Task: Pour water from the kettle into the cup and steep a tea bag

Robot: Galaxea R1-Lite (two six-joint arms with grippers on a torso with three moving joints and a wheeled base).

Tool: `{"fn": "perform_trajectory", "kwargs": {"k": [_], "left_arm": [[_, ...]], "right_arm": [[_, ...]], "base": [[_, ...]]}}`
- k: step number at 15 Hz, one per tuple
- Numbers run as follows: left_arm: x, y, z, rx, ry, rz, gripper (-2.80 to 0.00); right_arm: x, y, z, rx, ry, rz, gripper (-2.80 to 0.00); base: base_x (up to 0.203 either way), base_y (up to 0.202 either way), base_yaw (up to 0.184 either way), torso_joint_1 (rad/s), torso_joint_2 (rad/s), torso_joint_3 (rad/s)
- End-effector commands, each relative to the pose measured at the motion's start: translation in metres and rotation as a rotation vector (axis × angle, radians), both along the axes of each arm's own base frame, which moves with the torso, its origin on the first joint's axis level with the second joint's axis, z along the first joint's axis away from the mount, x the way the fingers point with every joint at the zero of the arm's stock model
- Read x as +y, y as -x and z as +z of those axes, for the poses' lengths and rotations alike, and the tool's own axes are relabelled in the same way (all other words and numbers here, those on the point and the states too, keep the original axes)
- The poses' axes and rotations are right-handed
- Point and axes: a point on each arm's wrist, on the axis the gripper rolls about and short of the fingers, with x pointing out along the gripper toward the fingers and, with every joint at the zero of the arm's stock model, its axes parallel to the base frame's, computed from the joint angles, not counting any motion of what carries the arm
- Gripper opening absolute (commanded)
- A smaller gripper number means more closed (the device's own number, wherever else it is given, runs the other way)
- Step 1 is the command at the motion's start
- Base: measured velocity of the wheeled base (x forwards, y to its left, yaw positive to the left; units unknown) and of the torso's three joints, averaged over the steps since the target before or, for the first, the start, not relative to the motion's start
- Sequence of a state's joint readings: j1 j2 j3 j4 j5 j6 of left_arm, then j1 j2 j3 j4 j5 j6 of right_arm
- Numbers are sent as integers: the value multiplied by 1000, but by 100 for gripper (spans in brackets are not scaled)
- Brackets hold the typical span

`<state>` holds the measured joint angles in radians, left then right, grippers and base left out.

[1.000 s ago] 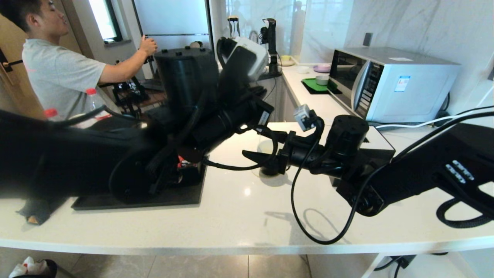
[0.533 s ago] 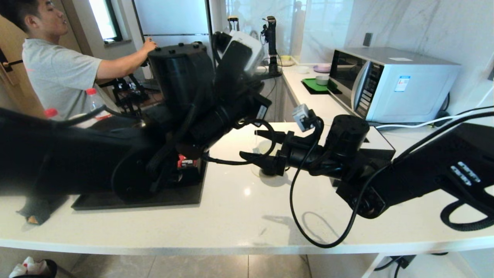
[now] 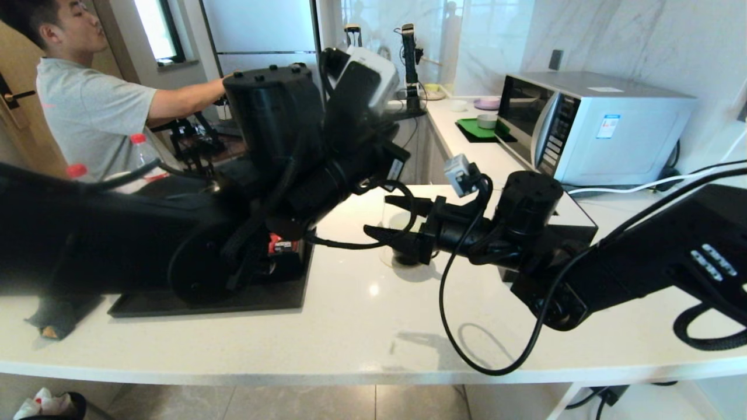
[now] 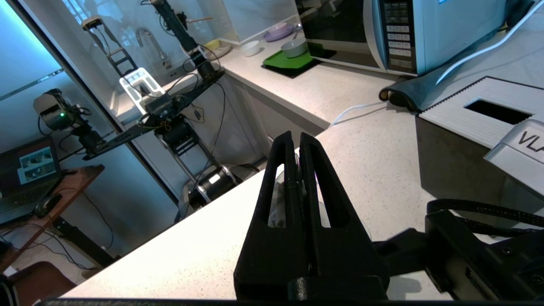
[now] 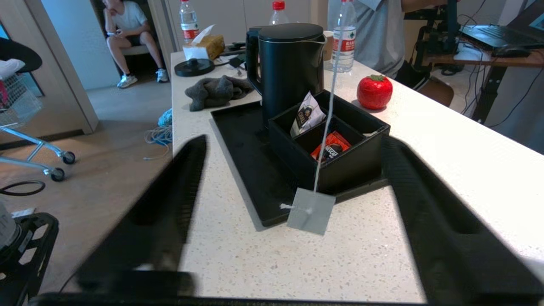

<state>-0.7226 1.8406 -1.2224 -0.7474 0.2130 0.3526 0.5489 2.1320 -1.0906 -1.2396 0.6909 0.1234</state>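
Head camera looks down over the counter (image 3: 373, 326); both wrist cameras share it, facing opposite ways.

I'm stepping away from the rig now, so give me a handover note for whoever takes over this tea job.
Left gripper: shut on the tea bag, held above the counter.
Right gripper: open beside the cup; the string's tag dangles between its fingers, ungripped.
Kettle: upright, lid on, on the black tray.
Done: tea bag picked up. Water in the cup: cannot tell.
Left: lower the bag into the cup and steep.
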Motion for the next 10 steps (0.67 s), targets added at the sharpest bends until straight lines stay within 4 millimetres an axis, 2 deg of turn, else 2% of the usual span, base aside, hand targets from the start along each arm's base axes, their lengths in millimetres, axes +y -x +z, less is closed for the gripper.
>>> {"fn": "perform_trajectory", "kwargs": {"k": [1, 6, 10], "left_arm": [[-1, 1, 1, -6, 2, -1, -280], [-2, -1, 20, -55, 45, -1, -280], [-5, 1, 22, -58, 48, -10, -280]], "right_arm": [[-1, 2, 1, -5, -3, 4, -280], [0, 6, -3, 6, 6, 11, -280], [3, 7, -1, 2, 3, 19, -280]], "base": [[0, 0, 0, 0, 0, 0], [0, 0, 0, 0, 0, 0], [0, 0, 0, 0, 0, 0]]}}
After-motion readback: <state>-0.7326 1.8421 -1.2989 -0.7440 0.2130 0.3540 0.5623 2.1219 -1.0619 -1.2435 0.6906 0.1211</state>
